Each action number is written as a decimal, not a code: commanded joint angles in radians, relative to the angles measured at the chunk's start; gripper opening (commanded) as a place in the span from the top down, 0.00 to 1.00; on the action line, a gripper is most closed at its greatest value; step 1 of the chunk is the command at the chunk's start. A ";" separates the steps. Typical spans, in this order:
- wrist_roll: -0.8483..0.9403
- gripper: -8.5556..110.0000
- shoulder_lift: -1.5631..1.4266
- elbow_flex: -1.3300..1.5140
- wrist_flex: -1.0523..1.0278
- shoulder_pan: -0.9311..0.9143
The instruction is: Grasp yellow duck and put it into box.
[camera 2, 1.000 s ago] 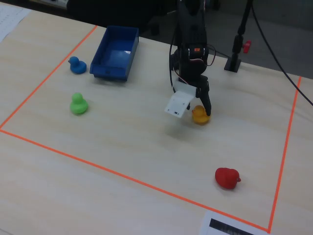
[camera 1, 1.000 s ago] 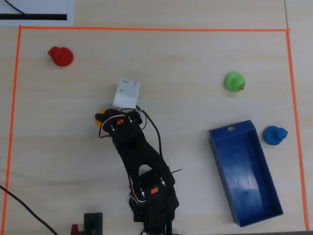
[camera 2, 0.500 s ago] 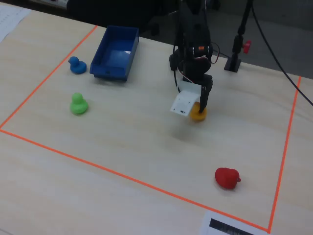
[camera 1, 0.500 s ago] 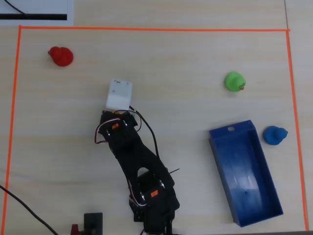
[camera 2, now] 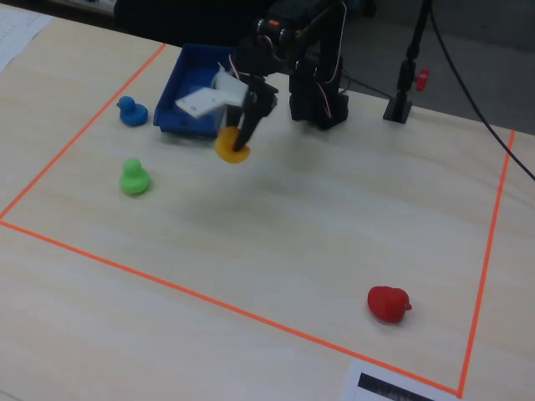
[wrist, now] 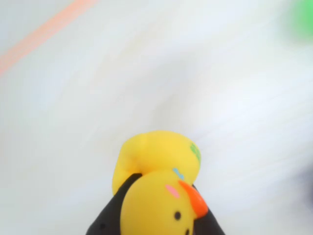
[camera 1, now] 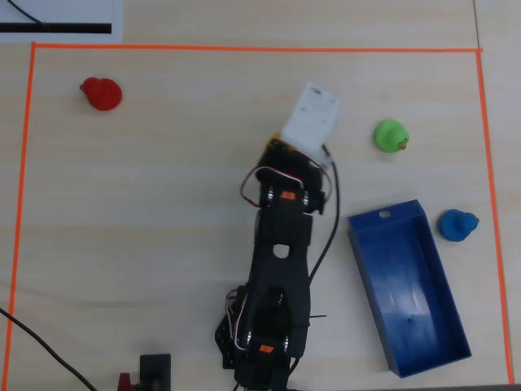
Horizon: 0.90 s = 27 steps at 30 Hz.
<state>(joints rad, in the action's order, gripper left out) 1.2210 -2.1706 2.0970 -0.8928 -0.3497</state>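
Observation:
My gripper [camera 2: 242, 138] is shut on the yellow duck [camera 2: 231, 148] and holds it above the table, a little in front of the box in the fixed view. In the wrist view the duck [wrist: 155, 169] fills the lower middle, orange beak to the right, with black fingers [wrist: 111, 215] on both sides of it. In the overhead view only a yellow sliver of the duck [camera 1: 278, 138] shows under the white wrist mount. The dark-blue box [camera 1: 403, 277] lies empty to the right of the arm; it also shows in the fixed view [camera 2: 177, 85].
A green duck [camera 1: 391, 135] [camera 2: 134, 178] sits near the box's far end, a small blue duck [camera 1: 457, 225] [camera 2: 130, 110] beside the box, and a red duck [camera 1: 101, 94] [camera 2: 389, 303] in the far corner. Orange tape [camera 1: 244, 48] frames the work area.

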 commanded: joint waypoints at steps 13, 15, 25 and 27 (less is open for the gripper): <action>0.207 0.93 -0.031 0.021 0.242 -0.793; 0.235 0.93 -0.038 0.034 0.236 -0.827; 0.403 0.93 -0.046 0.153 0.213 -0.936; 0.433 0.93 -0.046 0.166 0.204 -0.953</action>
<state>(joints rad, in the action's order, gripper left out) 1.6153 -2.1967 2.2672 -0.6842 -1.2763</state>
